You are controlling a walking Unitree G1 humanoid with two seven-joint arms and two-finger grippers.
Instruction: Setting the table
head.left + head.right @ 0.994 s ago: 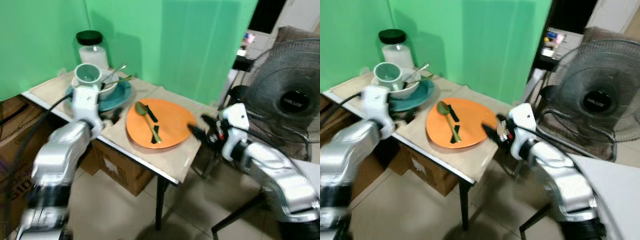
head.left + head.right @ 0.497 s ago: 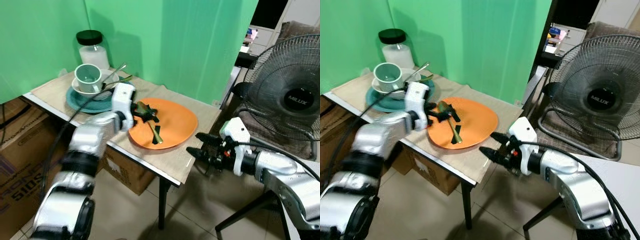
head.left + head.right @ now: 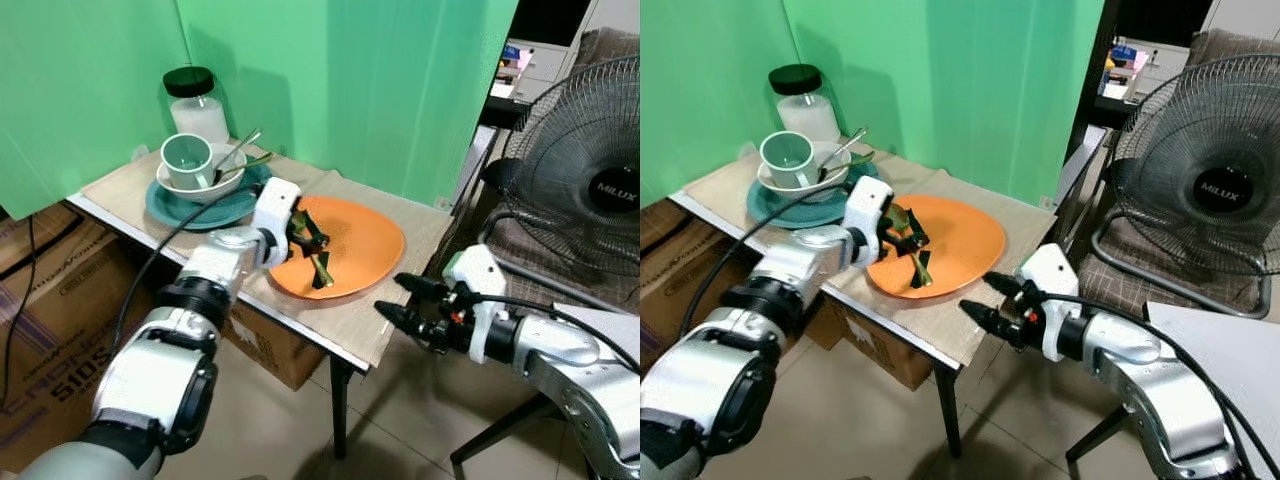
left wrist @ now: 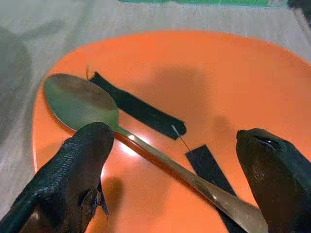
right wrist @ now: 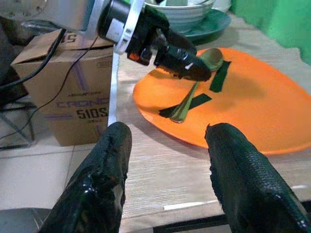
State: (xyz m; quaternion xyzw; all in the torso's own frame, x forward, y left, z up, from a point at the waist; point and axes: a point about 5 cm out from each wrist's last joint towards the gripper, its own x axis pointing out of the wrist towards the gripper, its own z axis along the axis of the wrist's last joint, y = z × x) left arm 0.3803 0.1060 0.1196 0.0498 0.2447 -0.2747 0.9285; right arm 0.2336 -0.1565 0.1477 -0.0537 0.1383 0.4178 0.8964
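An orange plate [image 3: 365,245] lies on the small table's [image 3: 385,325] near right part. A metal spoon [image 4: 82,99] rests on the plate, its handle across one of two strips of black tape [image 4: 138,109]. My left gripper [image 3: 305,232] hovers low over the plate, open, its fingers [image 4: 80,160] on either side of the spoon's handle. My right gripper [image 3: 398,300] is open with nothing in it. It hangs just off the table's near right edge, pointing toward the plate [image 5: 252,97].
At the table's far left a teal plate [image 3: 190,208] carries a white bowl [image 3: 215,185] with a green cup [image 3: 188,160] and cutlery. A white jar [image 3: 197,105] stands behind. Cardboard boxes [image 3: 50,300] sit under the table; a fan [image 3: 590,180] stands right.
My left arm swung from beside the teal plate across to the orange plate, ending over the spoon. My right gripper drew back from the plate's rim to off the table edge. The camera shifted.
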